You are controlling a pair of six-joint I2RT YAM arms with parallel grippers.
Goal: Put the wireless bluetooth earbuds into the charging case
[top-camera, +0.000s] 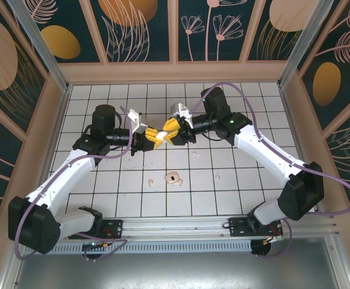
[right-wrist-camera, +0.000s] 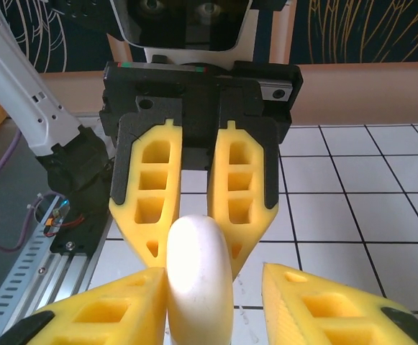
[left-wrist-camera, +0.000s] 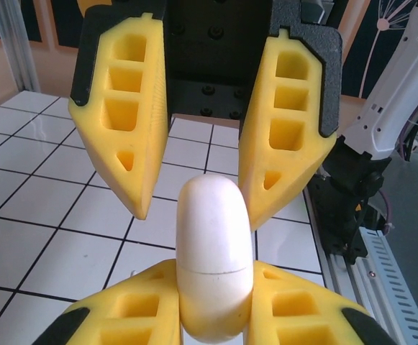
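left hand [left-wrist-camera: 214, 266] is pressed onto the white smooth capsule-shaped charging case [left-wrist-camera: 214, 215], pinching its lower half from both sides with its yellow fingers [left-wrist-camera: 122, 316]. the case is off the desk, held in the air between the two hands. it sits over the middle of the white tiled desk [top-camera: 102, 192], a bit toward the far side. a thin seam line runs around the case just by the left hand's fingertips. lid looks closed.

right hand [right-wrist-camera: 214, 267] faces the left hand head-on, spread partway. in the right wrist view the case sits against one of its yellow fingers, with a clear gap to the other. in the left wrist view its two fingers straddle the rounded tip of the case, and tile shows between one finger and the case. so it's around the case, not clamping it.

top view: the hands meet tip to tip. the case between them is too small to make out well.

tiny curved pale earbuds lie loose on the desk, near of the hands and well apart from the case:
- first earbud [top-camera: 197, 155], just near-right of the hands
- second earbud [top-camera: 218, 176], nearer and further right
- third earbud [top-camera: 151, 180], near-left

a pinkish rounded piece [top-camera: 173, 178] lies near the third earbud. can't tell what it is.
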